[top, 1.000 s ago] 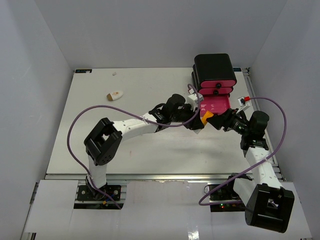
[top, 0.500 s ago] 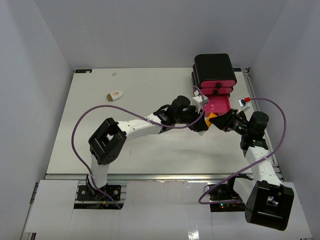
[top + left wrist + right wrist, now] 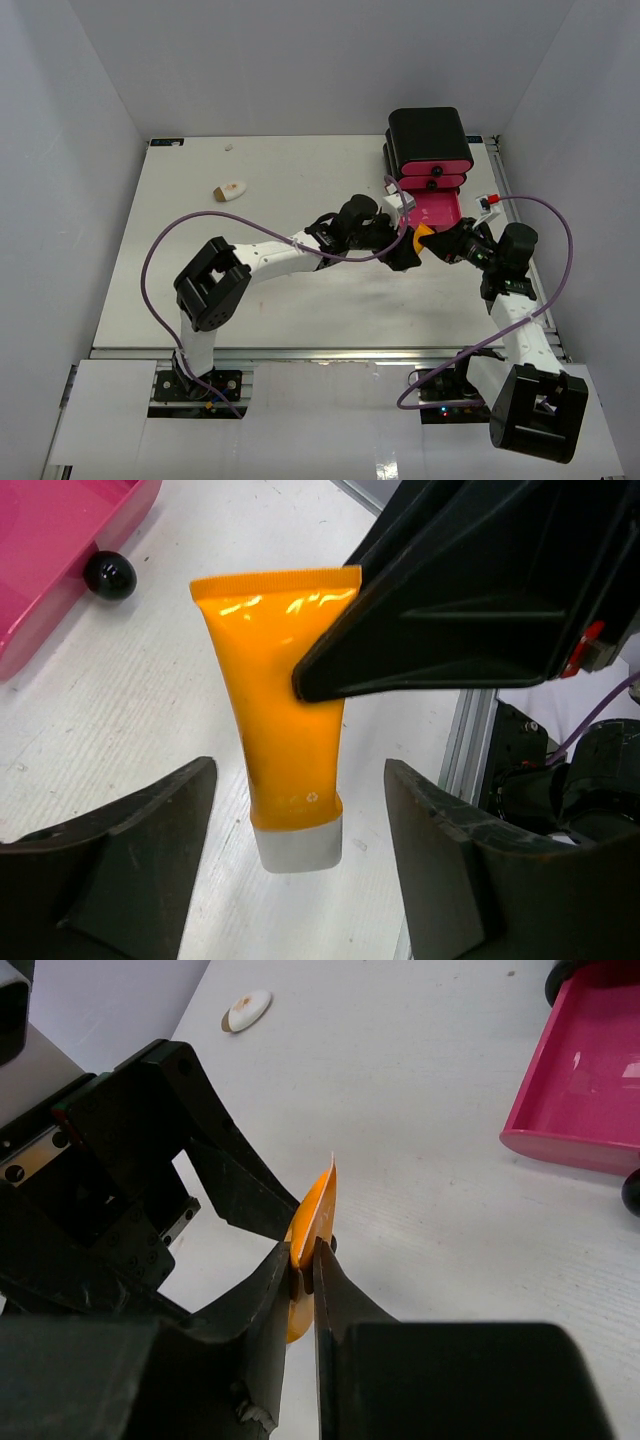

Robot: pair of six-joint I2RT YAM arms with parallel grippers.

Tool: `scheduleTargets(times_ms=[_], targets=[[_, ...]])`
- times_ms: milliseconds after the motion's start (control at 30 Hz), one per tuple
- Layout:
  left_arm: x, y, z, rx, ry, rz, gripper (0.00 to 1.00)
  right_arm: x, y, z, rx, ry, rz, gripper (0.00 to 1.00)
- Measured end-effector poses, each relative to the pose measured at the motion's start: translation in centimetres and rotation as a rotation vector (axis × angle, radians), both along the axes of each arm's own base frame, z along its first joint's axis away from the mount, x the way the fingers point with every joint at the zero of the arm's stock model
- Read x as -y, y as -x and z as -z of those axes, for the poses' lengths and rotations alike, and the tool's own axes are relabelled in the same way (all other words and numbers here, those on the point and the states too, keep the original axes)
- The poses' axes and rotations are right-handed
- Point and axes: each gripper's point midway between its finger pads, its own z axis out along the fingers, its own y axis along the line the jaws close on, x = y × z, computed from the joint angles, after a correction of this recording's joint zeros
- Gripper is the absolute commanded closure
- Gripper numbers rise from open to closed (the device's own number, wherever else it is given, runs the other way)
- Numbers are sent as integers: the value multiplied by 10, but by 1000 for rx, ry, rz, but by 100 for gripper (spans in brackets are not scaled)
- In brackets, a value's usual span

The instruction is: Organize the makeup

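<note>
Your right claw pinches the orange tube near its crimped end, jaws nearly meeting. The left claw stands wide around it, not touching. The tube hangs above the desk, at 6 o'clock from the pink drawer. Expect it to be light, glossy and squashy — slippery plastic. Hold it gently, near the stiff crimped end or the hard white cap.
</note>
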Motion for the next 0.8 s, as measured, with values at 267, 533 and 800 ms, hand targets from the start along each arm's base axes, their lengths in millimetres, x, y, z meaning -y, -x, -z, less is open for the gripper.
scheduleTargets(times_ms=[267,533,800], targets=[[-21,8,5,49,-38,5,6,6,-1,-7,56,29,17,89],[-92,4,-58,213,-89,-143,2,23,-12,-8,95,79,97,90],[-224,-12,-54,322,-228,-489,2,48,-67,13,-36,54,224,92]])
